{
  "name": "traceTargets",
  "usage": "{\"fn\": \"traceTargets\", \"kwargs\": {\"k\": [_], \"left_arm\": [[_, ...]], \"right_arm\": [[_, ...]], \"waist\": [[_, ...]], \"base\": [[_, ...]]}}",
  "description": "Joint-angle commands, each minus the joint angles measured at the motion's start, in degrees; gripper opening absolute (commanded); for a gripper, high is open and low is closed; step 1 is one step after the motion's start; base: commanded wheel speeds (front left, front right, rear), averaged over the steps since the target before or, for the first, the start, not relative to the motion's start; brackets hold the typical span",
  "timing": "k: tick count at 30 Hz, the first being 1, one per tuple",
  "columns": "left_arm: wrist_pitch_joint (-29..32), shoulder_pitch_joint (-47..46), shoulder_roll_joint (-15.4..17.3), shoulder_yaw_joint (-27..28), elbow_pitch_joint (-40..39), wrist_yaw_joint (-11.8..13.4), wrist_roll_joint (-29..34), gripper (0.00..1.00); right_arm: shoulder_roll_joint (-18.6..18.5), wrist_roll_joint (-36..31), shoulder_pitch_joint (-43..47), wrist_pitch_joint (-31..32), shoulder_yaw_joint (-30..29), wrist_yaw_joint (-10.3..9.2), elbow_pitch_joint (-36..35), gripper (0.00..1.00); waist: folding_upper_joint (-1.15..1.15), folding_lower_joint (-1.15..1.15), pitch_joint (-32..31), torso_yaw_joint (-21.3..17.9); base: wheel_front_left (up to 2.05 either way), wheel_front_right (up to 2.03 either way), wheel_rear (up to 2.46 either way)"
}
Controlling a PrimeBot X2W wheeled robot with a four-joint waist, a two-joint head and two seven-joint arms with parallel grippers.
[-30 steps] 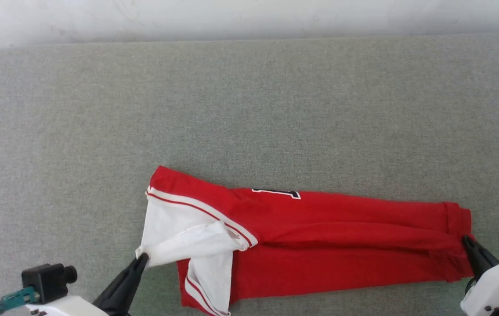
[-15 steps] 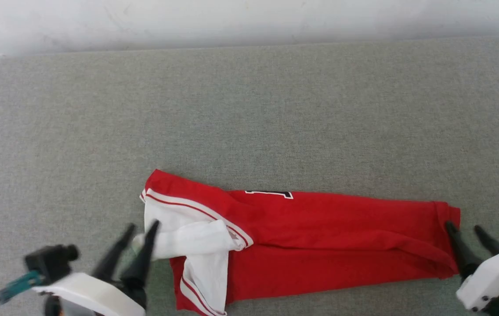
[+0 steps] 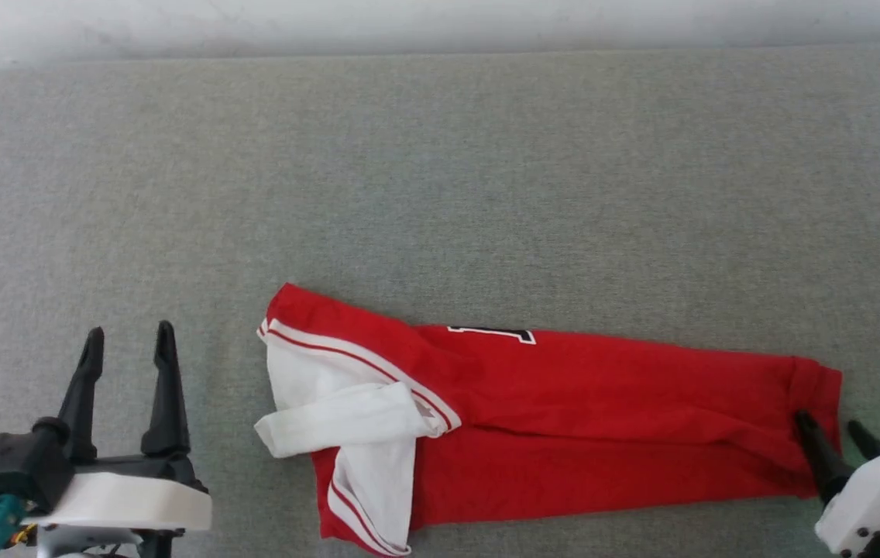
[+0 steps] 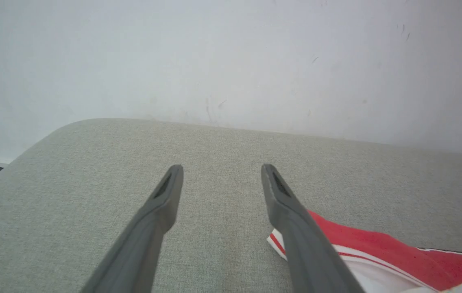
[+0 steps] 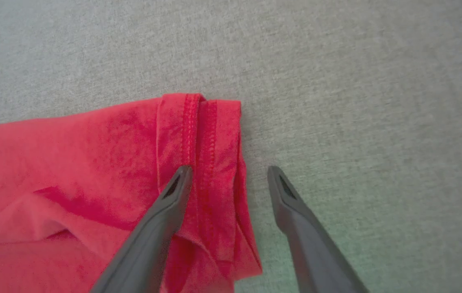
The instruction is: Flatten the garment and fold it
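- Wide grey-green woven surface (image 3: 440,170) here, with a pale wall (image 3: 440,19) running along its far edge.
- The shirt (image 3: 603,403) lies on the near half of that surface, a little right of centre in the head view. It is folded into one long red band running left to right.
- At the band's left end a white sleeve (image 3: 335,415) flops across the red, its tip pointing left. Red-and-white striped trim borders it, and more white cloth with the same trim trails down toward the near edge.
- A dark logo (image 3: 491,334) edged in white peeks out at the band's far edge, cut off by the fold.
- The left gripper (image 3: 130,329) sits low on the left, fingers spread wide and pointing toward the wall. It is apart from the shirt, with bare surface between it and the sleeve tip.
- The left wrist view agrees: bare weave shows between the two fingers, and the shirt's striped corner shows past the right-hand one.
- The right gripper (image 3: 827,421) is at the band's right end, jaws standing apart and pinching nothing.
- In the right wrist view one finger lies over the red hem (image 5: 198,122), and the other is over bare surface just beside the shirt's edge.
- Whether that finger touches the cloth, I can't tell.
- The hem shows two stitched lines, and its near corner is rumpled.
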Motion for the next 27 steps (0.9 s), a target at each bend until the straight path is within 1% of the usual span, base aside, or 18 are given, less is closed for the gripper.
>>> {"fn": "traceTargets", "kwargs": {"k": [1,5,6,7,8,10,13,15,18,21,24,27], "left_arm": [[-0.3,-0.6,-0.3,-0.1,-0.1,0.3,0.8,1.00],[-0.3,-0.5,-1.8,-0.3,0.0,0.0,2.3,1.00],[-0.3,-0.4,-2.1,-0.3,0.1,-0.1,2.5,1.00],[-0.3,-0.4,-2.5,-0.3,0.1,-0.3,2.5,1.00],[-0.3,-0.4,-2.8,-0.2,0.2,-0.4,2.6,1.00],[-0.3,-0.4,-3.4,-0.2,0.5,-0.8,2.6,1.00],[-0.3,-0.3,-4.0,0.0,0.8,-1.2,2.6,1.00],[-0.3,-0.1,-4.1,0.2,1.0,-1.4,2.6,1.00],[-0.3,0.0,-4.4,0.3,1.2,-1.7,2.8,1.00],[-0.3,0.2,-4.6,-0.1,1.6,-1.9,3.0,1.00],[-0.3,0.5,-4.7,-0.6,2.1,-2.1,3.2,1.00],[-0.3,1.2,-4.8,-1.0,2.6,-2.1,3.2,1.00]], "right_arm": [[0.1,-0.2,-0.8,0.3,0.3,-0.04,0.3,1.00],[0.1,-0.2,-0.9,3.4,0.8,-0.04,3.2,1.00],[0.1,0.1,-0.8,4.5,0.9,-0.04,4.1,0.96],[0.1,0.7,-0.9,5.3,0.8,-0.04,5.0,0.52],[0.1,1.2,-1.1,5.7,0.3,-0.04,5.9,0.02],[0.1,1.7,-1.5,6.3,0.3,-0.04,7.1,0.00],[0.1,2.9,-3.3,4.6,-0.8,-0.04,7.5,0.00],[0.1,1.3,-4.8,3.2,-2.3,-0.04,6.8,0.00],[0.1,-1.2,-7.0,2.2,-6.6,-0.04,5.7,0.00],[-0.3,-6.3,-8.2,2.2,-11.4,-0.04,4.5,0.00],[-1.3,-9.9,-8.1,2.9,-16.2,-0.04,3.5,0.00],[-2.1,-11.1,-7.3,3.5,-17.4,-0.04,2.2,0.00]], "waist": [[0.00,0.00,0.4,0.6],[0.00,0.00,0.3,1.3],[0.00,0.00,0.1,1.4],[0.00,0.00,0.0,1.5],[0.00,0.00,-0.1,1.6],[0.00,0.00,-0.4,1.8],[0.00,0.00,-1.1,1.6],[0.00,0.00,-1.6,1.4],[0.00,0.00,-2.4,1.0],[0.00,0.00,-3.4,1.0],[0.00,0.00,-4.4,1.4],[0.00,0.00,-5.4,1.9]], "base": [[0.00,0.00,0.00],[0.00,0.00,0.00],[0.00,0.00,0.00],[0.00,0.00,0.00],[0.00,0.00,0.00],[0.00,0.00,0.00],[0.00,0.00,0.00],[0.00,0.00,0.00],[0.00,0.00,0.00],[0.00,0.00,0.00],[0.00,0.00,0.00],[0.00,0.00,0.00]]}}
